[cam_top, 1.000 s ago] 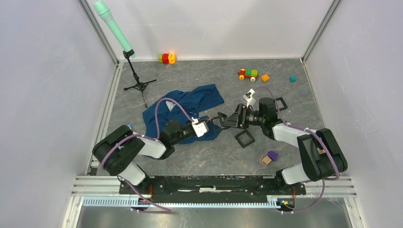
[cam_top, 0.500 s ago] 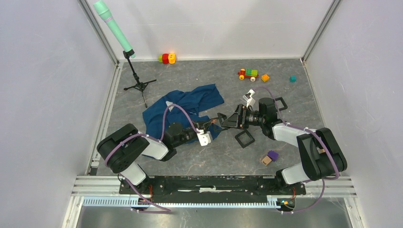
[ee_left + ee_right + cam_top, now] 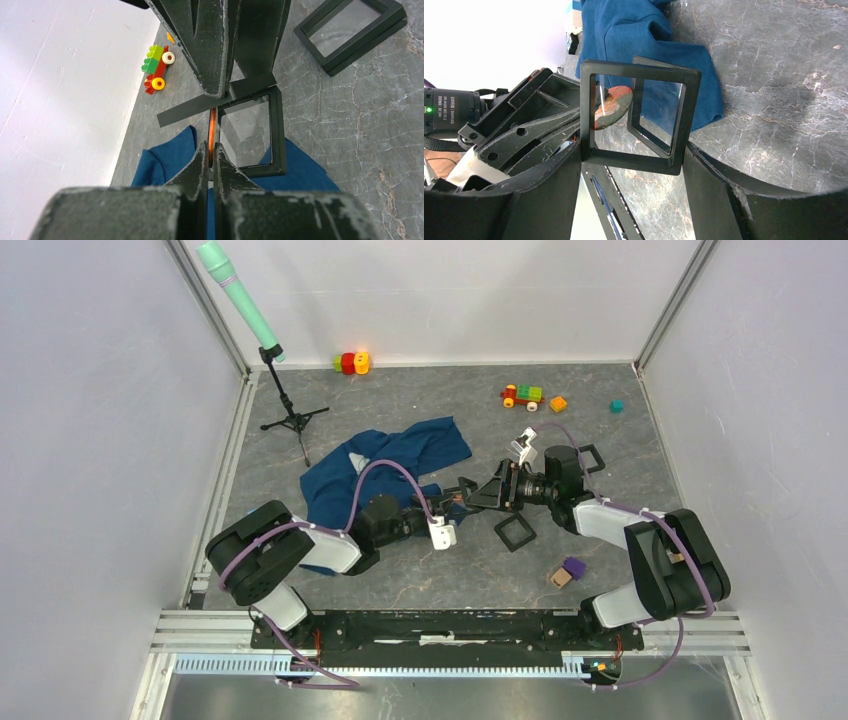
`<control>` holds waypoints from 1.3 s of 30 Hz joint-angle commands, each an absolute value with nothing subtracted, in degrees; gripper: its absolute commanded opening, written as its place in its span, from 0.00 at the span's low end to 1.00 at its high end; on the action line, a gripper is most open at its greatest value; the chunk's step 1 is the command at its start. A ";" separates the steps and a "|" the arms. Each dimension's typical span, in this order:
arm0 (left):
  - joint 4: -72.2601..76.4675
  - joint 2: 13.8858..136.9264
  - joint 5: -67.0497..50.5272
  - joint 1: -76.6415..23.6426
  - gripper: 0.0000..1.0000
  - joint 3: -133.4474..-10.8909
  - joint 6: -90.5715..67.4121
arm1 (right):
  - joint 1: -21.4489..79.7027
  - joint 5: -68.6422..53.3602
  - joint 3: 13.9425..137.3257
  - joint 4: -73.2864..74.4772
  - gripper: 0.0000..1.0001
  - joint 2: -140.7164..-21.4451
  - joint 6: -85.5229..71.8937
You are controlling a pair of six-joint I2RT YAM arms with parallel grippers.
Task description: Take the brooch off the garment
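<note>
The garment, a dark blue T-shirt (image 3: 385, 465), lies crumpled left of centre; it also shows in the left wrist view (image 3: 160, 162) and the right wrist view (image 3: 639, 30). My left gripper (image 3: 450, 503) (image 3: 210, 150) is shut on the brooch (image 3: 212, 127), an orange-brown oval (image 3: 613, 104), just off the shirt's right edge. My right gripper (image 3: 478, 490) (image 3: 631, 157) is shut on an open black frame case (image 3: 639, 115) with clear film. The brooch sits inside the case's opening, between its two halves (image 3: 250, 132).
A second black frame (image 3: 515, 532) (image 3: 350, 32) lies on the table below the grippers, a third (image 3: 590, 458) behind the right wrist. A toy train (image 3: 522, 395), small blocks (image 3: 573, 566) and a tripod stand (image 3: 290, 420) stand around.
My left gripper has moved right and nearer, off the shirt, carrying the brooch into the open case. The right gripper and case have stayed in place.
</note>
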State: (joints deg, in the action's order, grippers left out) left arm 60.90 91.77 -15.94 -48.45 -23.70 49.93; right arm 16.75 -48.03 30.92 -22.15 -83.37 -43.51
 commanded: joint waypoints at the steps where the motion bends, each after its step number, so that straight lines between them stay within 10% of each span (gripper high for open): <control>1: 60.29 92.08 -14.65 -49.35 0.05 -26.48 53.49 | 16.97 -49.39 32.44 -23.97 0.56 -82.85 -44.11; 27: 61.89 94.92 -11.62 -49.88 0.10 -26.98 53.12 | 16.70 -49.66 30.77 -27.24 0.55 -82.75 -46.41; 39: 49.75 92.29 -14.07 -50.27 0.32 -29.81 54.49 | 16.70 -49.66 30.41 -28.61 0.55 -83.14 -47.37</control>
